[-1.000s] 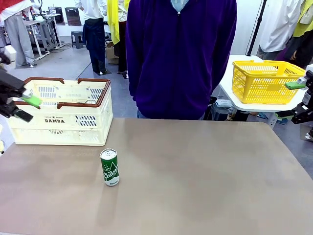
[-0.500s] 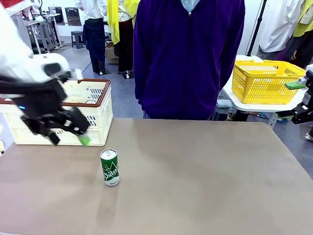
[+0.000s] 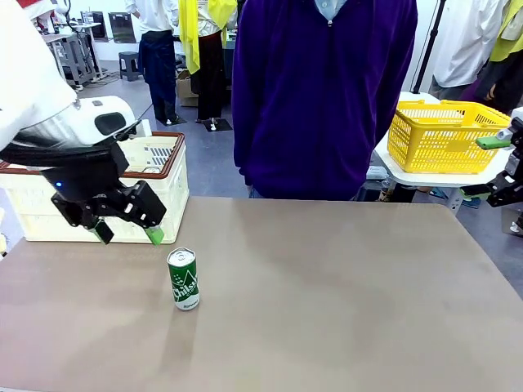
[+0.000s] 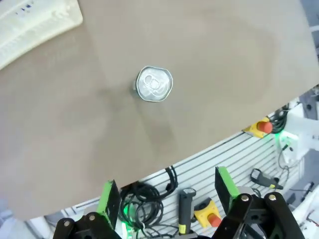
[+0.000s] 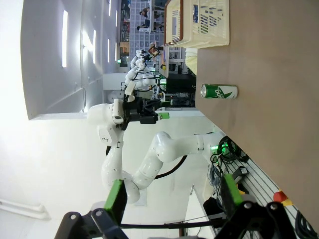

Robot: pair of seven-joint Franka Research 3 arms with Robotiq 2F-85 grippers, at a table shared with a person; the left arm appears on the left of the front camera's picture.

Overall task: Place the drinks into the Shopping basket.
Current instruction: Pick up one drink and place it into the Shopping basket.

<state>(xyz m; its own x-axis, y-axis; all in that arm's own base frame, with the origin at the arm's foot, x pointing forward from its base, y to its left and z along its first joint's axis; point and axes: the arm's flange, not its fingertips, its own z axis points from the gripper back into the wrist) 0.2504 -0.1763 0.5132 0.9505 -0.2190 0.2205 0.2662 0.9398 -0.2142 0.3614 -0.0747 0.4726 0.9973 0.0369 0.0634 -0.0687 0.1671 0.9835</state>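
Your left gripper [image 3: 129,234] hangs with fingers spread and empty; the green can [image 3: 183,278] stands upright on the worktop [image 3: 343,294] just below and beside them. It looks light, rigid, smooth and easily tipped, so clamp its mid-body squarely. The Shopping basket [image 3: 151,192] sits just behind the fingers. Your right gripper [image 3: 500,167] waits released, well apart.

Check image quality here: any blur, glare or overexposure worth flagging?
Front view: evenly lit and sharp, the green can casting a soft shadow towards the camera. Left wrist view: the can's lid is crisp, the picture's edges bend. Right wrist view: rolled sideways, a big blown-out white area on the left.
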